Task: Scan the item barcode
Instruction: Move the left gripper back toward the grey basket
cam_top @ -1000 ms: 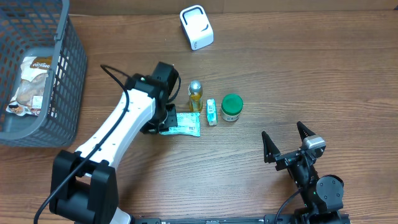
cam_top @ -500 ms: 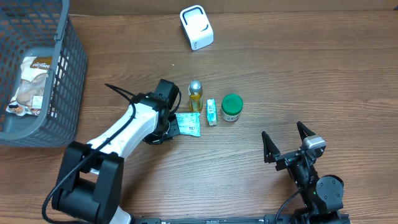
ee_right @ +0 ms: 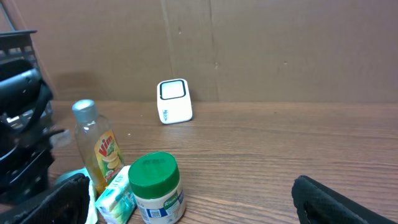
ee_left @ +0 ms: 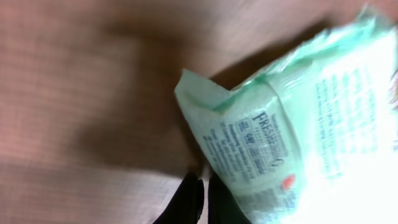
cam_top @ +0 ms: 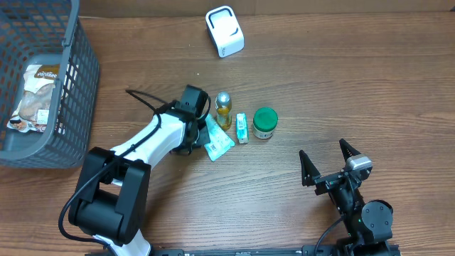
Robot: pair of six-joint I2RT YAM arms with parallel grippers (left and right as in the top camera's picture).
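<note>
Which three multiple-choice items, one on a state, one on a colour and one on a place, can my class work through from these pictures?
1. How is the left gripper? A open; B shut on nothing; C shut on the pale green plastic packet.
2. What colour is the white plastic jar's lid? A green; B red; C black.
3. Where is the white box-shaped scanner? A touching the jar; B alone near the wooden table's far edge; C in the left gripper.
Key: C, its fingers pinch the packet's edge; A, the overhead view shows it green; B, nothing stands around it.
</note>
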